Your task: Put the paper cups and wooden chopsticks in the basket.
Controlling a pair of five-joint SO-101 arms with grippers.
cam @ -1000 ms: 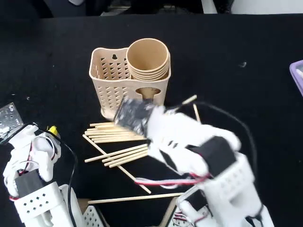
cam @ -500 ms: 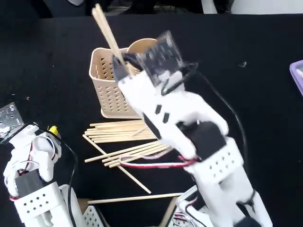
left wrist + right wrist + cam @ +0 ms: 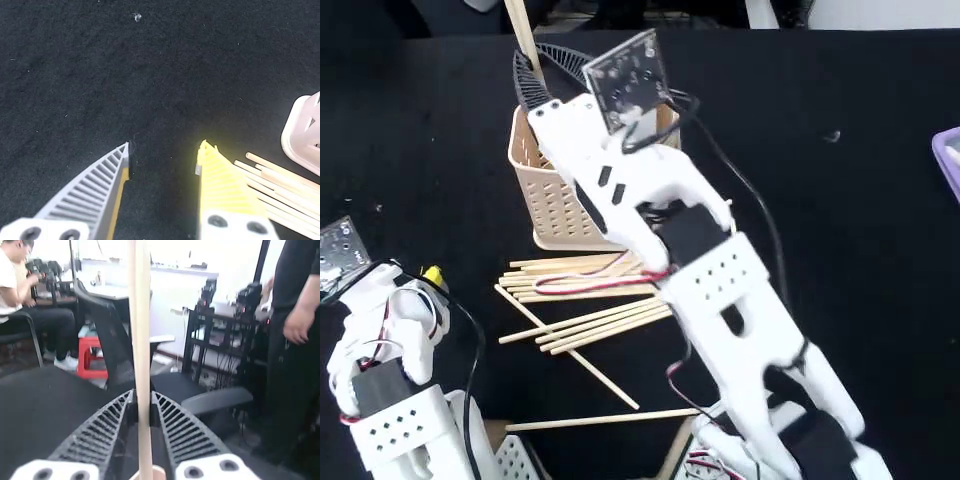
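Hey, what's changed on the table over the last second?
The right tool, shut on chopsticks, rose from beside the loose pile and swung up over the basket, with the sticks turning upright. The left tool, the basket and the loose pile stayed where they were.

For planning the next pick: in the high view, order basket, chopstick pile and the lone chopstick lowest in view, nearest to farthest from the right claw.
1. basket, below the right claw
2. chopstick pile, in front of the basket
3. lone chopstick, lowest in view
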